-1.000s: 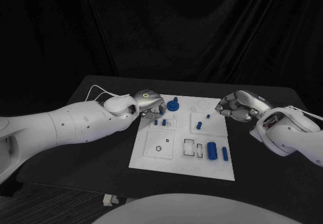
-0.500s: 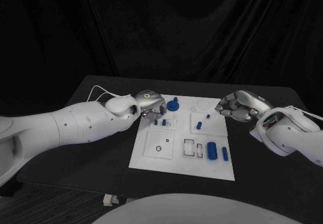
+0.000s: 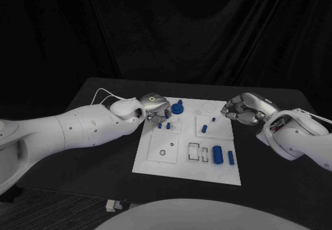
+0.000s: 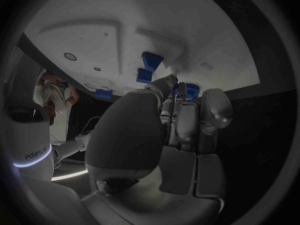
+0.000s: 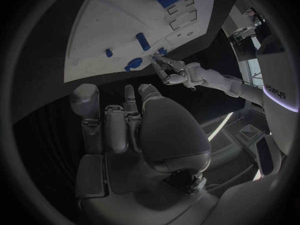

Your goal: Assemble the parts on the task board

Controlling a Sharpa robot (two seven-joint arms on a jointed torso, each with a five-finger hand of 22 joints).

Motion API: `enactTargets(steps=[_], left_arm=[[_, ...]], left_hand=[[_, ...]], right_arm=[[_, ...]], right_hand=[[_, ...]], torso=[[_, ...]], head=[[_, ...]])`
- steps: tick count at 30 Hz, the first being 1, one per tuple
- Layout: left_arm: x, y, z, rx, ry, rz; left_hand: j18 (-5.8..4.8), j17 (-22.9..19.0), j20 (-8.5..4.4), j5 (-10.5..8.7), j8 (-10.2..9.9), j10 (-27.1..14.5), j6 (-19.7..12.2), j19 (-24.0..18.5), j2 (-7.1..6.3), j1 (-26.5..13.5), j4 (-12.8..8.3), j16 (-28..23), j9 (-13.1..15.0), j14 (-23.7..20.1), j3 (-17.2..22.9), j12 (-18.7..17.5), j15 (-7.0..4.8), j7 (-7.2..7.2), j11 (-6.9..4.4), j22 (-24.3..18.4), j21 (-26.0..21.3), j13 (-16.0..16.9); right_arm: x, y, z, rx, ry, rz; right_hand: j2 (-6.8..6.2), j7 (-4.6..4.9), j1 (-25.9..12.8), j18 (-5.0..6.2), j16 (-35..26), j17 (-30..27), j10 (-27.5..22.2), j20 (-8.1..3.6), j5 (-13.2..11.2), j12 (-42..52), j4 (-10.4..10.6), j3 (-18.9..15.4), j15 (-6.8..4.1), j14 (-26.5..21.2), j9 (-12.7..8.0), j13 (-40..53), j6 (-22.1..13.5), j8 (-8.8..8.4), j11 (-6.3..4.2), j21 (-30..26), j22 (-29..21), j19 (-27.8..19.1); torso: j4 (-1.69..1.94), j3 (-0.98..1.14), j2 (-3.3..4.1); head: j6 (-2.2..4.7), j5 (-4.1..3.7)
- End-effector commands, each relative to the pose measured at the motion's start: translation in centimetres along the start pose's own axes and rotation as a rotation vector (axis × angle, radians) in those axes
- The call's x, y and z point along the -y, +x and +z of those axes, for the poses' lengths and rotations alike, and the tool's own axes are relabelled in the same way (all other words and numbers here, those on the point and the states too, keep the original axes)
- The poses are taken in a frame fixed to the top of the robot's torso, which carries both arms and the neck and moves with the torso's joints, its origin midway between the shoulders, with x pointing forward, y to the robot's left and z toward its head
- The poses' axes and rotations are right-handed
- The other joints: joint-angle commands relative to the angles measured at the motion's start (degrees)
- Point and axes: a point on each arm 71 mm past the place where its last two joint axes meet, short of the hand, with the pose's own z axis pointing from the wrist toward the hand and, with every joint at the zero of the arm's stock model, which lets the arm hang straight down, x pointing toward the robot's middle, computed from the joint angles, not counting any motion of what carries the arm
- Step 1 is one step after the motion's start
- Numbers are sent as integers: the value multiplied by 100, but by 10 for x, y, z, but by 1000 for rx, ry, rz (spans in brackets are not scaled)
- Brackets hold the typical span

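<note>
So the bench (image 3: 103, 158) was black, with the white board (image 3: 180, 167) flat in the middle of it.

The left hand (image 3: 156, 109) was at the board's far left corner, fingers reaching down by the two small pegs (image 3: 164, 125) standing in a little square plate there. In the left wrist view the fingers (image 4: 187, 120) pointed at the blue bits, but I couldn't tell if they had actually pinched one or were just touching, so no call on that hand. The right hand (image 3: 243, 110) hung at the board's far right edge, fingers curled in, and I couldn't see anything in it; the right wrist view showed the same, fingers (image 5: 115, 120) tucked in, nothing between them.

Parts, big to small: a round knob piece (image 3: 178, 108) stood at the far edge just right of the left hand. A fat cylinder (image 3: 218, 155) lay near the right side, with a thinner pin (image 3: 231, 157) right beside it. Another pin (image 3: 205, 128) sat on the right-hand square plate, and a tiny blue bit (image 3: 213, 119) was just beyond it.

Progress, my guess: early to middling. A few pegs looked seated up at the far end, but the cylinder and the pin beside it looked loose, and the rectangular slots (image 3: 199, 151) and the ring hole (image 3: 162, 153) on the near plates looked unfilled. Plenty left.
</note>
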Motion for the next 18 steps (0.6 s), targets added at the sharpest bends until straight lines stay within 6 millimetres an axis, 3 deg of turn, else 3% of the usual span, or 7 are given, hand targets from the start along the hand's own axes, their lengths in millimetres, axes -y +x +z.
enactTargets(steps=[1,15,18], left_arm=[[0,5,1,-46,-10,-7],[-1,9,1,-83,-21,-12],[0,9,1,-82,-19,-13]], left_hand=[[-206,-83,-19,-5,-55,181,-39,-97,77,-44,15,-97,-62,-102,206,-53,-1,-9,-77,807,-61,108],[-185,-224,-17,-19,-77,120,-120,-167,53,-48,14,-190,-92,-180,196,-140,-2,-39,-75,778,-195,116],[-183,-241,-14,-32,-98,64,-307,-179,34,-65,31,-207,-141,-190,196,-203,2,-108,-61,775,-225,118]], right_arm=[[1,1,-1,0,14,-1],[1,1,-1,-4,15,0],[1,1,0,-5,16,0]], right_hand=[[9,-5,58,169,-59,378,-45,8,84,-407,-34,152,-69,273,79,542,-2,72,-10,-101,640,-65],[13,-5,65,169,-61,376,-41,8,87,-406,-37,161,-69,273,80,543,0,74,-10,-108,639,-67],[17,-6,71,170,-64,373,-41,8,89,-408,-40,168,-69,272,81,541,0,74,-11,-112,639,-68]], torso=[[2,0,4],[0,0,3],[2,0,0]], head=[[-1,-3],[-1,8],[-1,6]])
